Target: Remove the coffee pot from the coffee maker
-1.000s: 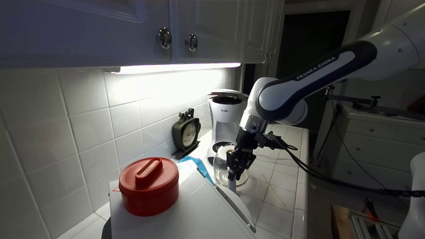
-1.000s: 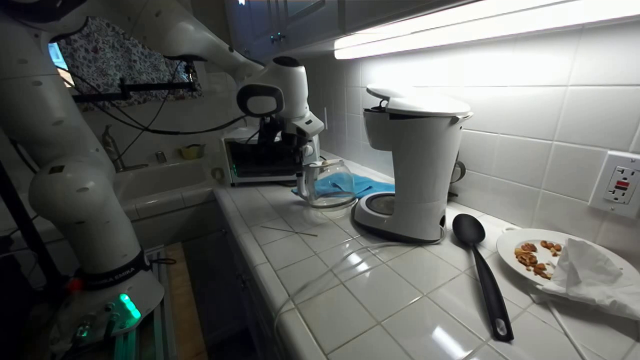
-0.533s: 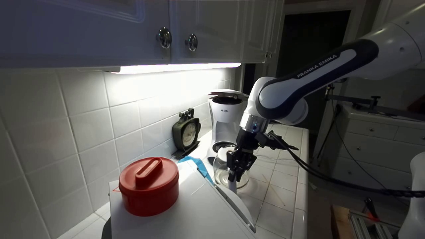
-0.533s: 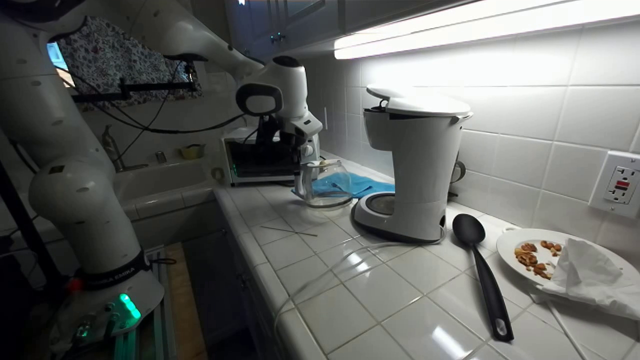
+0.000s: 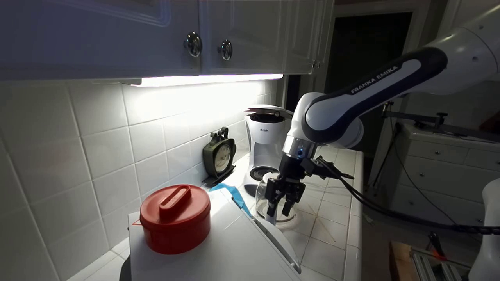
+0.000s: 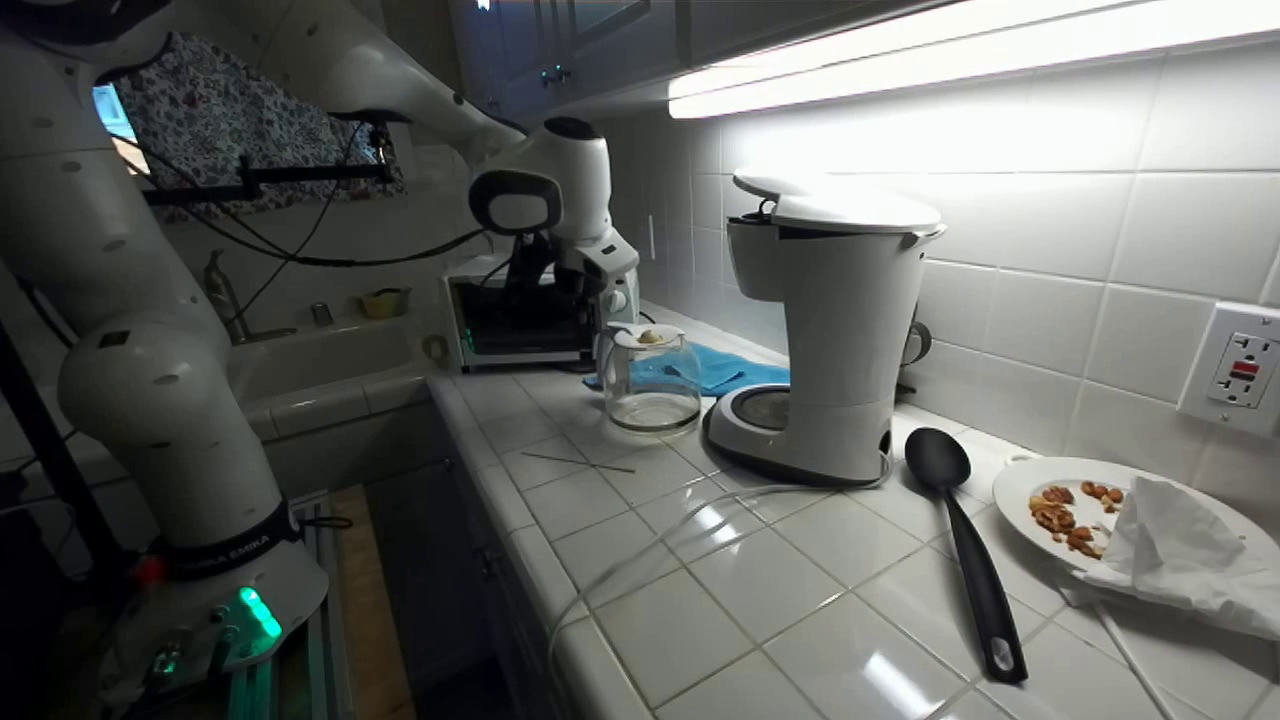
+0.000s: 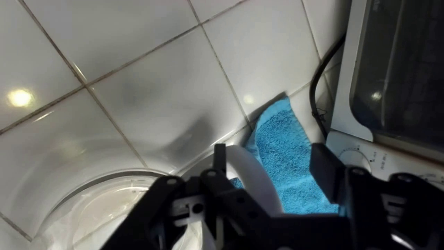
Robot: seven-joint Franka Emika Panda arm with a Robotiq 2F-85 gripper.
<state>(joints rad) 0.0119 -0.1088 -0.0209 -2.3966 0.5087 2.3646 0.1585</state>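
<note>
Straddling the pale handle (image 7: 255, 178), the fingers (image 7: 326, 172) of the gripper (image 7: 272, 163) stand spread apart with nothing pinched between them; so wide a gap suggests letting go more than taking hold. In the wrist view the handle lies closer to the finger on the glass side, though whether the two touch I cannot tell. Just beside the fingers, the coffee pot (image 6: 652, 385) sits upright on the tiled counter (image 7: 152, 93), which bears its weight, so no grip is needed to keep it standing. Its handle points away from the coffee maker (image 6: 845, 340), which leaves the fingers room to work. On the far side of the pot from the fingers, the coffee maker stands with its warming plate (image 6: 764, 408) apart from the glass, so the removal looks done. Showing through the gap between the fingers is a blue cloth (image 7: 286, 152), and a white oven (image 7: 395, 80) is beyond the finger farther from the pot, so that side probably allows little swing. Backing off likely wants a straight lift; a sideways drag could hook the handle and tip the pot
</note>
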